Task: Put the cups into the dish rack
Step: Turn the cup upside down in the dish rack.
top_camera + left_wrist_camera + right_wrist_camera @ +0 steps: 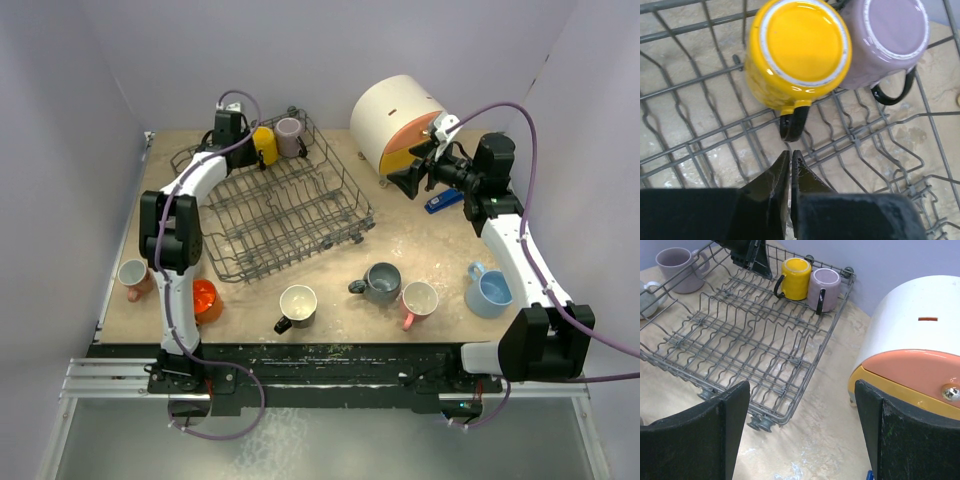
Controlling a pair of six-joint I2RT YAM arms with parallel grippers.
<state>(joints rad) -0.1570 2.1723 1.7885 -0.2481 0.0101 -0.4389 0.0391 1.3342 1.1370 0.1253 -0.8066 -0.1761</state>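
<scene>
Already, a yellow cup (pixel 264 145) and a mauve cup (pixel 289 136) sit upturned in the dish rack's (pixel 275 215) far corner; eight more cups (pixel 382 283) wait on the table (pixel 420 240). The left claw (pixel 790 152), nearly closed and empty, hangs beside the yellow cup's handle; the right claw (pixel 802 390) gapes wide.

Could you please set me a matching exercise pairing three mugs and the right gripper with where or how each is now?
Things:
1 yellow mug
2 blue mug
3 orange mug
4 right gripper

Places or states:
A open, empty
B on the table, beside the left arm
C upside down in the rack
D on the table, beside the right arm

Pairs: 1-C, 2-D, 3-B, 4-A
</scene>
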